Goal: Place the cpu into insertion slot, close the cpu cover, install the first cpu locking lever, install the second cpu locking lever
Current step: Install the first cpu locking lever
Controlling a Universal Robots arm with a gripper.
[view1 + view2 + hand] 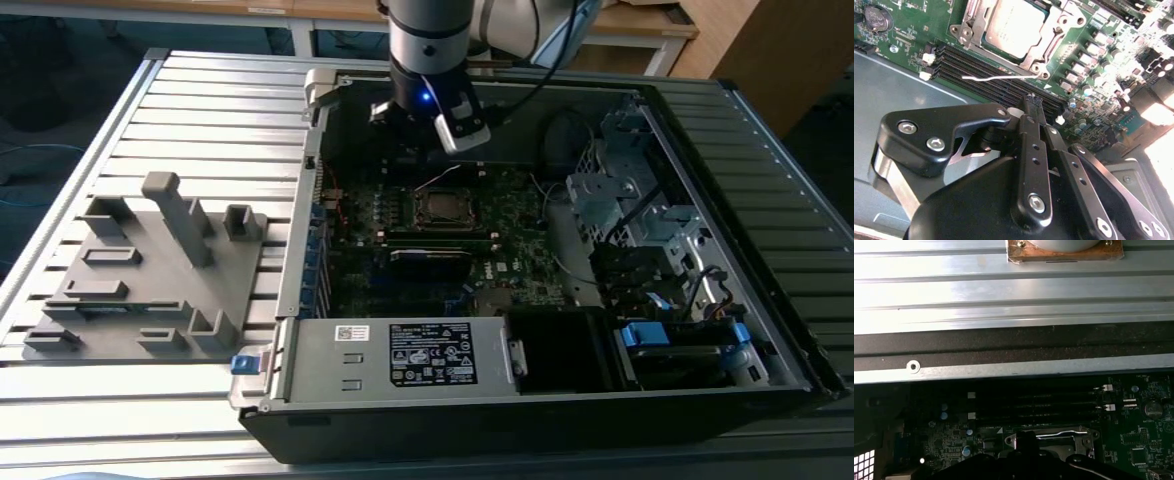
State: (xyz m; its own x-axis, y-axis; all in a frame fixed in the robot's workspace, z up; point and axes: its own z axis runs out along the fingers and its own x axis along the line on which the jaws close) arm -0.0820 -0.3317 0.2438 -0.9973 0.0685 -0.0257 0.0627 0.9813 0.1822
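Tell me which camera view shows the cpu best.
The second wrist view: the cpu sits close, its silver top framed by the cpu cover. The exterior view shows it as a small square on the motherboard. In the first wrist view part of the cover's frame shows; the cpu top cannot be made out.

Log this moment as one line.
gripper: shut, empty, above motherboard | cpu: seated | cpu cover: down around cpu | locking lever: raised, unlatched
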